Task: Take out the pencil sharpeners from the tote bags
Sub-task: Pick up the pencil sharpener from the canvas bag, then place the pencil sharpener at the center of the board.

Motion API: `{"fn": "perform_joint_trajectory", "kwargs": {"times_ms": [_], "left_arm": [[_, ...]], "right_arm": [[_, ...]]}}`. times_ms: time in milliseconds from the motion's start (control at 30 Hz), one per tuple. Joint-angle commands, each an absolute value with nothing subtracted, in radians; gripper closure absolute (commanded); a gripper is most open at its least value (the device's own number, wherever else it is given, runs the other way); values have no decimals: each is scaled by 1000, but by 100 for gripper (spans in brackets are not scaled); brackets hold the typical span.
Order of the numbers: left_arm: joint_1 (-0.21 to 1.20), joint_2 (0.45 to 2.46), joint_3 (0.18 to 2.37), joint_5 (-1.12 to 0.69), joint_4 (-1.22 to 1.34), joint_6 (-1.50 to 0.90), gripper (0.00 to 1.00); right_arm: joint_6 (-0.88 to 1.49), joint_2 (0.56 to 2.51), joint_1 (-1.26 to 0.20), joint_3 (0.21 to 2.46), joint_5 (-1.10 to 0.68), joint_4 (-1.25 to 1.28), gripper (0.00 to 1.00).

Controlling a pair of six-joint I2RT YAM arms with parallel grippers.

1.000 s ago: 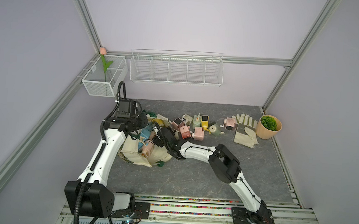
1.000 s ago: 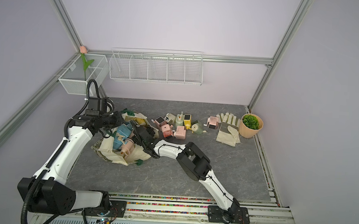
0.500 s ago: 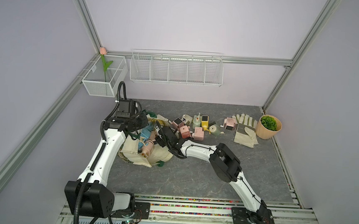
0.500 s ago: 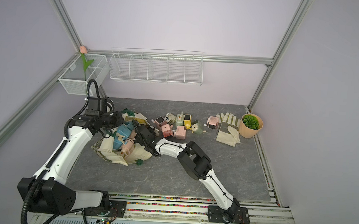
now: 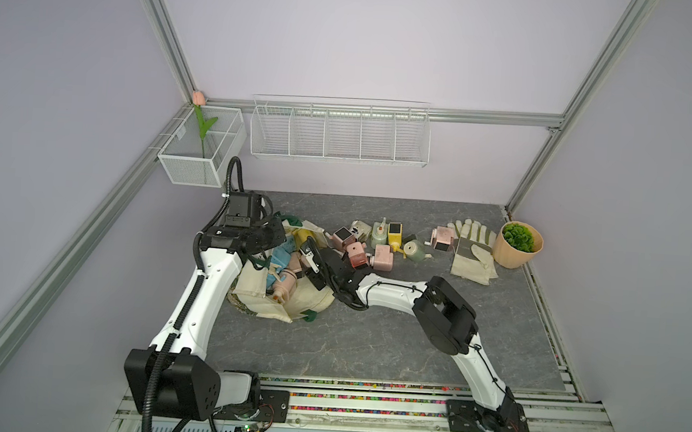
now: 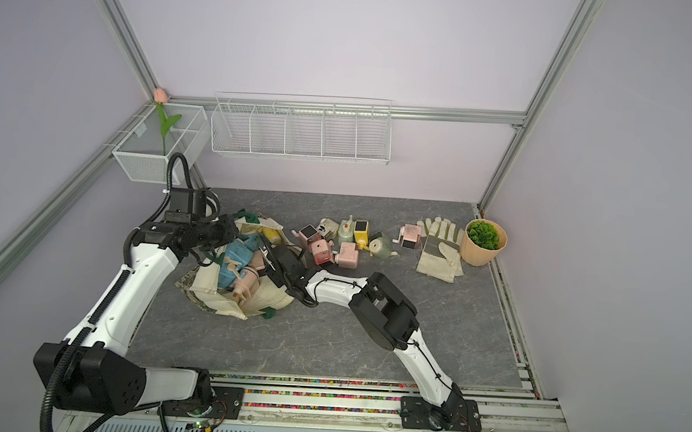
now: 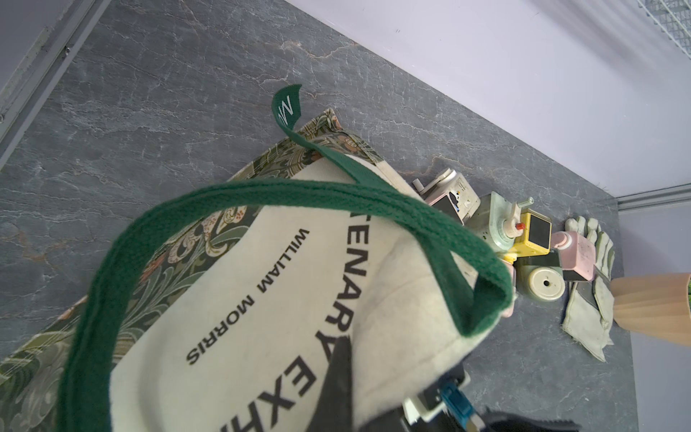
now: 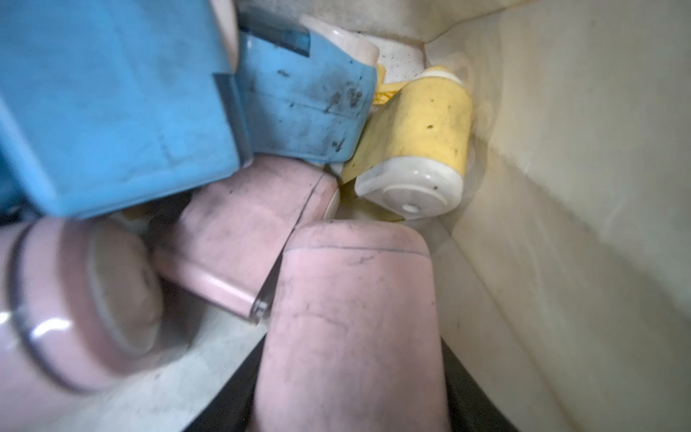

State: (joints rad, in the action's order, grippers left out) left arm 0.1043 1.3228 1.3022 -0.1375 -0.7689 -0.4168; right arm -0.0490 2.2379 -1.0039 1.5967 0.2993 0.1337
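Task roughly midway, at a guess. Eight or so pencil sharpeners (image 5: pixel 383 261) are already out on the table (image 5: pixel 368 343), bunched btwn the tote bag (image 5: pixel 313 302) and the gloves (image 5: pixel 473 255): pinks, pale greens, a yellow, a cream. The tote bag lies slumped on its side nr the left arm, mouth open, w/ plenty inside. Both top views show blue and pink ones heaped at the mouth. The right wrist view shows a blue sharpener (image 8: pixel 112 112) w/ a second blue behind it, a yellow sharpener (image 8: pixel 422 142) and three pinks. How many sit deeper, can't tell. The left claw (image 5: pixel 272 243) is pinched together on the bag's cloth nr the rim and holds the mouth up. The right claw (image 5: pixel 307 260) is inside the mouth, jaws on either side of a pink sharpener (image 8: pixel 351 318). It looks clamped on it, tho not lifted clear. Left to do: pull that one out, set it w/ the rest, then repeat for the others till the bag is empty.
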Motion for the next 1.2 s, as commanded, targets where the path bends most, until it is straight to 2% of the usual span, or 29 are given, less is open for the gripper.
{"fn": "perform_joint_trajectory", "kwargs": {"times_ms": [0,333,633,900,1167], "left_arm": [[99,1305,1289,-145,-782,-426,100],[98,1305,1289,-147,-782,-426,100],[98,1304,1290,-147,-784,-427,100],[98,1301,1290,-147,-784,-426,100],[98,1304,1290,-150,-782,-426,100]], "right_arm": [[-45,2104,-1012,1519,226,199,59],[-36,1854,-1017,1332,180,203,60],[-60,1625,-1001,1169,297,164,60],[18,1511,-863,1049,344,131,59],[117,1486,-711,969,371,108,58]]}}
